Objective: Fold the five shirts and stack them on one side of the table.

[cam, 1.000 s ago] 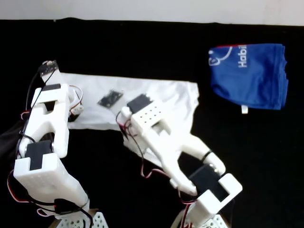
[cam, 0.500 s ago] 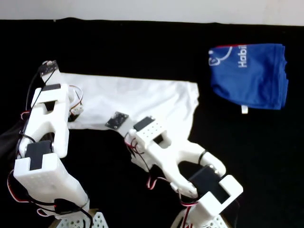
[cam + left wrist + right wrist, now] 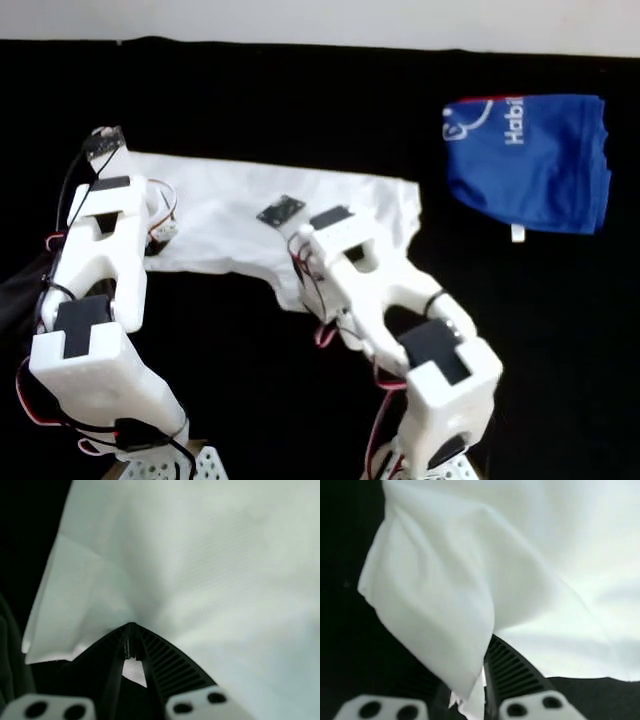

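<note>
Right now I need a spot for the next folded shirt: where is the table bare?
The table is bare along the far edge beyond the white shirt, and at the near right, in front of the blue shirt. The gap between shirts is narrow. Crowded: left and middle, where left gripper and right gripper hold the white shirt.

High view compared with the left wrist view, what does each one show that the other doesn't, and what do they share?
High view's own: the folded blue shirt lying apart from the white shirt, and both white arms over that white shirt. Left wrist view's own: the left end effector close up, shut on a fold at the white shirt's edge. Shared: the white shirt spread on the black table.
</note>
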